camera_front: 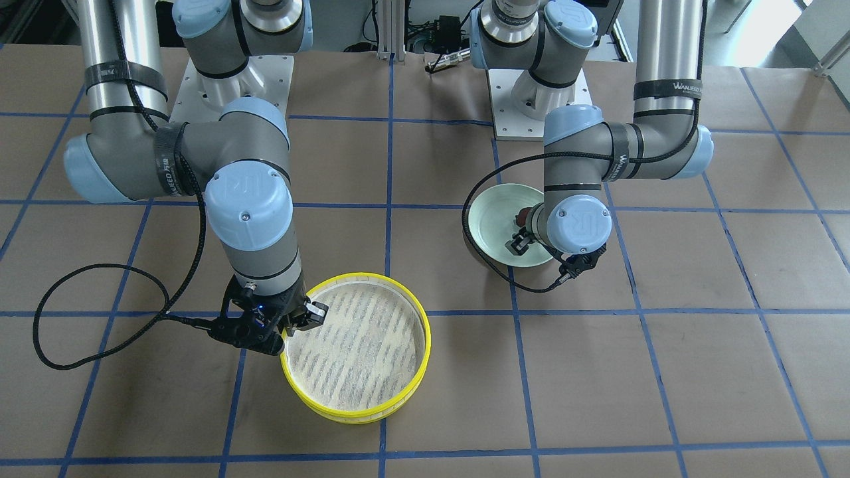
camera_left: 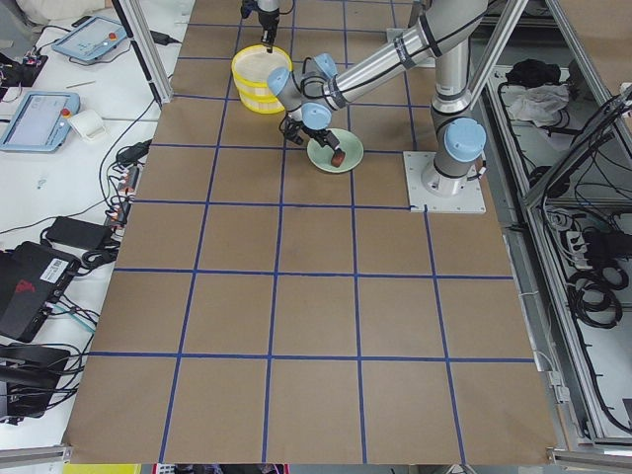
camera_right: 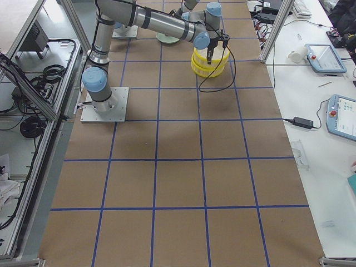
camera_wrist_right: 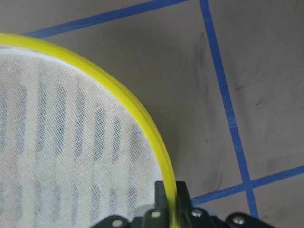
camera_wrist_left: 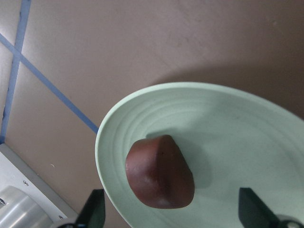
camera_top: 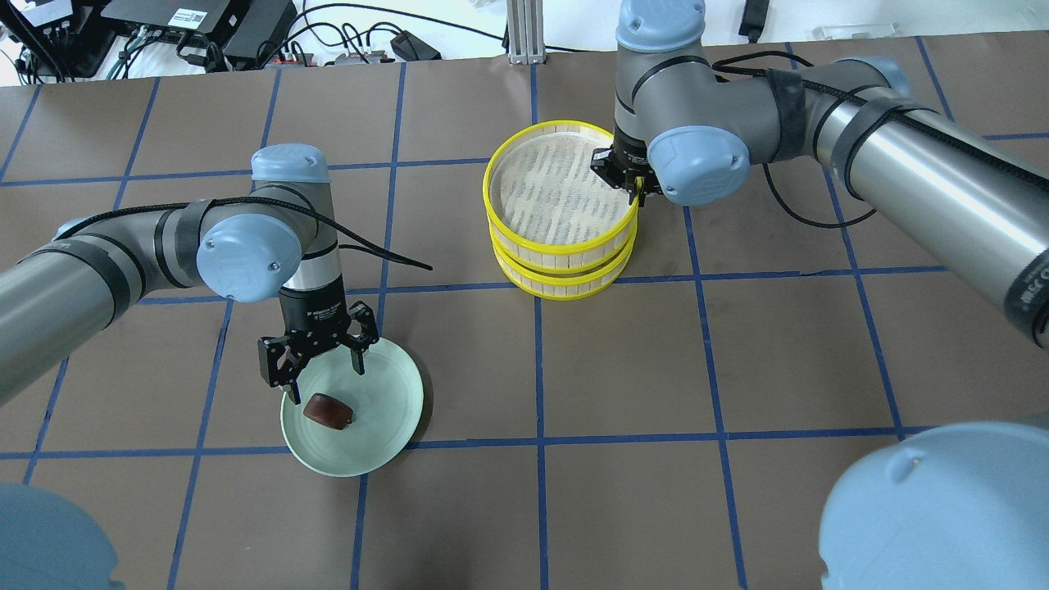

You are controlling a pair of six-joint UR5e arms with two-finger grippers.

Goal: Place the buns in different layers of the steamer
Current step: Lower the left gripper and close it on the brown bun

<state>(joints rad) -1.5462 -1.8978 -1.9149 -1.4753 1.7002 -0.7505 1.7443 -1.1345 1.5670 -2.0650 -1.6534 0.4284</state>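
Note:
Two yellow-rimmed steamer layers stand stacked; the top layer [camera_top: 557, 124] sits on the lower layer [camera_top: 565, 283], and its mesh floor is bare. My right gripper [camera_top: 635, 187] is shut on the top layer's rim [camera_wrist_right: 142, 118], one finger inside the rim and one outside. The dark reddish-brown bun [camera_top: 328, 408] lies on the pale green plate [camera_top: 389, 410]. My left gripper [camera_top: 320, 360] is open and hangs just above the plate, next to the bun [camera_wrist_left: 159, 173]. The cream-white bun is not in view.
The brown paper table is marked with blue tape lines [camera_top: 537, 369]. The right arm's black cable [camera_front: 99, 318] loops over the table beside the steamer [camera_front: 405, 392]. Both arm bases [camera_front: 531, 99] stand at the robot's edge.

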